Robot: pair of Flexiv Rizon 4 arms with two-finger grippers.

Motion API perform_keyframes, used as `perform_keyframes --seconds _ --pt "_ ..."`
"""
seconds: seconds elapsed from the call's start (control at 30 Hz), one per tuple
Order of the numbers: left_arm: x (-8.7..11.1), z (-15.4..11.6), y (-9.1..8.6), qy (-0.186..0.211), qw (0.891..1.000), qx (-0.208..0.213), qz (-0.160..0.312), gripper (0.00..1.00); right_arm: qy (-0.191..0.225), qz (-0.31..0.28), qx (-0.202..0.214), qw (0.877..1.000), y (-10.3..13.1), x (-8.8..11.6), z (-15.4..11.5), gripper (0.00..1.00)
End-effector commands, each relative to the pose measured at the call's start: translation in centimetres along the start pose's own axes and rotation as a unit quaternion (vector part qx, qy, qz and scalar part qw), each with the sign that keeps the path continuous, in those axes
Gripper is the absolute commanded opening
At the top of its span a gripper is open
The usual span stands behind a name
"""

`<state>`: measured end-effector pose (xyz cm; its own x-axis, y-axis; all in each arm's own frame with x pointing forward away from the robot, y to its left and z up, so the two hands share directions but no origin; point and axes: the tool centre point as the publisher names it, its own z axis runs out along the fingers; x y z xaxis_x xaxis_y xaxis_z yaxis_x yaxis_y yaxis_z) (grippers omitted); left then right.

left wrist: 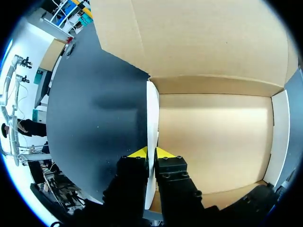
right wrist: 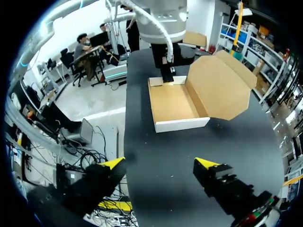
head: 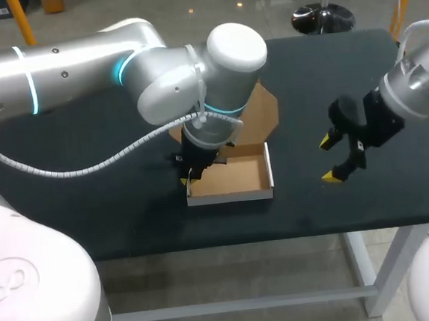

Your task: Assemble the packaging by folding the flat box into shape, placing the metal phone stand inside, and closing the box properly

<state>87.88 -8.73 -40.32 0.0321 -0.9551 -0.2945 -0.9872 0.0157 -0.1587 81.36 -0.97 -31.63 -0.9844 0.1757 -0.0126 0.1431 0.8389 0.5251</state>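
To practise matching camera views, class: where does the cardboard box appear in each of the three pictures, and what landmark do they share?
Head view: box in the middle, at the left jaws.
Left wrist view: box directly ahead, its white side wall pinched between the left jaws.
Right wrist view: box far ahead of the open right jaws.
Shared landmark: the open brown lid, standing off the box's far side.

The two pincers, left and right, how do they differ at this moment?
The left pincer is shut on one side wall of the box; the right pincer is open and holds nothing. The left pincer is down at the box, while the right pincer hangs over bare table, apart from the box. Both have yellow tips.
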Motion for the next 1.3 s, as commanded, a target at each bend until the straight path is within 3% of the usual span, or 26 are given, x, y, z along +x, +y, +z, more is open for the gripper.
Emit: perform_keyframes --seconds 0.03,0.47,0.53,0.6,0.67,0.77,1.07,1.3 --pt "-0.1 0.7 0.2 0.020 1.000 0.001 0.000 0.00 0.003 0.000 -0.002 1.000 -0.1 0.0 0.0 1.00" --pt "0.5 0.1 0.9 0.087 0.996 0.001 0.009 0.00 0.004 0.008 0.002 1.000 -0.3 -0.1 0.1 1.00" --pt "0.6 0.0 0.9 0.095 0.995 0.002 0.012 0.33 0.004 0.009 0.002 1.000 -0.3 0.0 0.1 1.00" --pt "0.8 -0.2 1.0 0.103 0.995 0.005 0.016 0.51 0.004 0.011 0.002 1.000 -0.4 0.0 0.1 1.00" --pt "1.0 -0.4 1.1 0.110 0.994 0.009 0.019 0.83 0.004 0.012 0.003 1.000 -0.4 0.0 0.2 1.00" --pt "1.2 -0.7 1.2 0.118 0.993 0.013 0.023 0.98 0.004 0.014 0.002 1.000 -0.5 0.0 0.2 1.00" --pt "1.0 -2.2 1.6 0.171 0.985 0.028 0.027 1.00 0.004 0.019 0.001 1.000 -0.7 0.0 0.1 1.00" --pt "-0.1 -5.3 2.9 0.248 0.965 0.065 0.056 1.00 0.000 0.044 -0.005 0.999 -0.9 -0.2 -0.1 1.00"
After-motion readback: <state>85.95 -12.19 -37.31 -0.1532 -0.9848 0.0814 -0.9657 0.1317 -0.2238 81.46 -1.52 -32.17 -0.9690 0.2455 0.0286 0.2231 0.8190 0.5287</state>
